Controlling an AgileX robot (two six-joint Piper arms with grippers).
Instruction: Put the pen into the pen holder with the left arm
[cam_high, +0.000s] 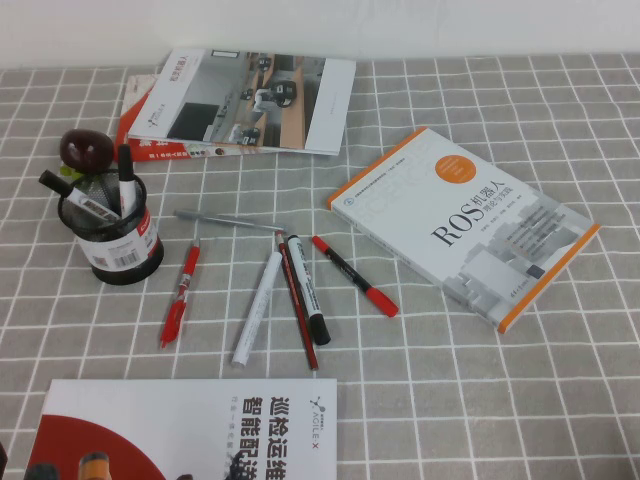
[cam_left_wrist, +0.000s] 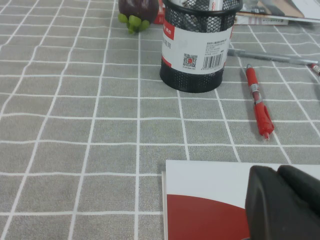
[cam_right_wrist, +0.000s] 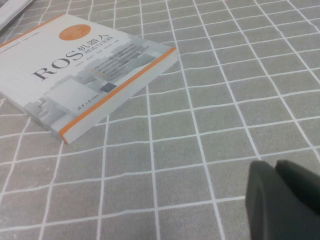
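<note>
The plain white pen (cam_high: 258, 305) lies on the grey checked cloth among other pens, near the middle of the high view. The black mesh pen holder (cam_high: 115, 235) with a barcode label stands upright at the left and holds several markers; it also shows in the left wrist view (cam_left_wrist: 197, 50). My left gripper (cam_left_wrist: 277, 170) is shut and empty, low over a red-and-white booklet (cam_left_wrist: 210, 200), well short of the holder. My right gripper (cam_right_wrist: 275, 165) is shut and empty over bare cloth. The tip of my right gripper shows at the bottom right edge of the high view. The white pen is out of both wrist views.
Beside the white pen lie a red pen (cam_high: 180, 295), a grey pen (cam_high: 230, 220), a black-capped white marker (cam_high: 308, 288), a thin red pen (cam_high: 297, 300) and a red marker (cam_high: 353, 275). A ROS book (cam_high: 465, 225) lies right, magazines (cam_high: 250, 100) behind, a mangosteen (cam_high: 87, 150) behind the holder.
</note>
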